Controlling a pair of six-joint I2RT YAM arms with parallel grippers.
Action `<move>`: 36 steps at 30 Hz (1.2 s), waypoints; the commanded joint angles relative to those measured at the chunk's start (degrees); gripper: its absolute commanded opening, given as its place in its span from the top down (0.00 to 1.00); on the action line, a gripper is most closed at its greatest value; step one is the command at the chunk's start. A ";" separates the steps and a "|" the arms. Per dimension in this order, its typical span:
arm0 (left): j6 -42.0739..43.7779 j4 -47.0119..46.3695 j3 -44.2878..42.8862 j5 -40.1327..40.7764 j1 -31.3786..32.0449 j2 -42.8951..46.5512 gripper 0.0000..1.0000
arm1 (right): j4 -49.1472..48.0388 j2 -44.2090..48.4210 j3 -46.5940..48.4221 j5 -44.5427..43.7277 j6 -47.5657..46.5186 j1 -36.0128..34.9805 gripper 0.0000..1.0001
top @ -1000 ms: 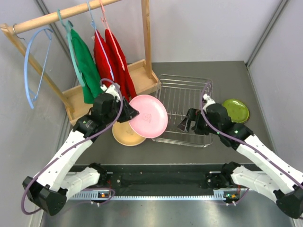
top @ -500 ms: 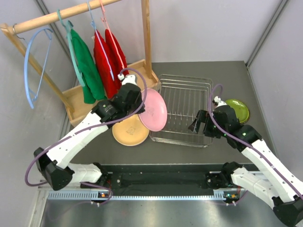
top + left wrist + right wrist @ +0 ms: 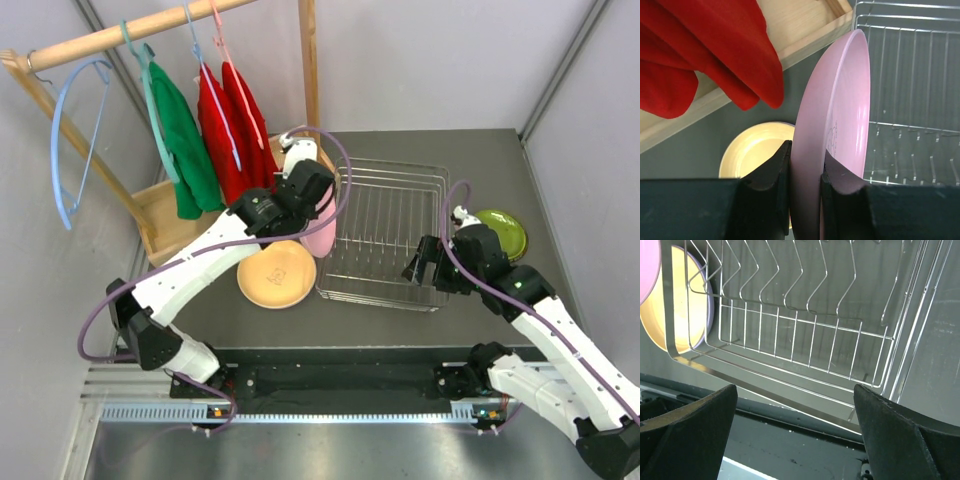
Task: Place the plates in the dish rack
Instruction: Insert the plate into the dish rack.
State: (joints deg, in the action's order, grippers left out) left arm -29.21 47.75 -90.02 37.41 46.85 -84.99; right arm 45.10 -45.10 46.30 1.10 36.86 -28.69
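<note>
Plates sit at three spots around the rack (image 3: pixel 392 163), which we see on the dark bench (image 3: pixel 350 320). The left hand (image 3: pixel 310 205) pinches the pink plate (image 3: pixel 322 232) by its rim, its two fingers narrow on either face, and holds it upright on edge at the rack's left side. From the left wrist the plate sits just left of the wires; we cannot tell if they touch. The tan plate (image 3: pixel 272 277) lies flat on the bench, near-left of the rack, and from the right wrist we see a lavender plate (image 3: pixel 709 315) edging out under it. The green plate (image 3: pixel 500 233) lies flat just right of the rack. The right hand (image 3: pixel 424 268) hangs at the rack's near right corner, fingers wide, holding nothing. A red cloth (image 3: pixel 715 55) hangs on the stand (image 3: pixel 160 210) to the far left.
</note>
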 commanded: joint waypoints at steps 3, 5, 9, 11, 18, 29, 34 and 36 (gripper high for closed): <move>6.36 -0.28 -2.88 7.06 1.93 -0.79 1.00 | 1.30 0.72 3.44 -0.84 -1.44 1.18 0.01; 8.02 -0.99 -2.53 7.06 2.10 -0.97 1.00 | 1.13 0.63 3.44 -0.84 -1.44 1.18 0.01; 9.43 -1.86 -2.09 6.54 2.72 -1.84 1.00 | 1.04 0.19 3.44 -0.93 -1.35 1.18 0.01; 9.70 -2.13 -2.18 6.71 3.68 -2.37 1.00 | 1.13 0.28 3.53 -2.32 -1.00 1.18 0.01; 8.38 -0.29 -4.99 10.14 6.94 -5.97 1.00 | -0.28 3.00 3.18 -4.09 0.84 1.18 0.01; 4.69 3.58 -7.28 15.94 7.47 -10.02 1.00 | 0.08 2.56 3.09 -3.74 1.02 1.18 0.01; 4.34 4.20 -8.24 16.56 7.64 -11.95 1.00 | -0.10 2.30 3.18 -3.48 1.02 1.27 0.01; 4.25 4.20 -8.51 16.64 7.90 -12.83 1.00 | -0.19 2.12 3.18 -3.48 1.02 1.27 0.01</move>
State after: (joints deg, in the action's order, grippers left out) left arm -24.40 50.72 -95.79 50.33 54.43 -96.42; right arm 46.30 -42.89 47.03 -1.89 37.58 -27.94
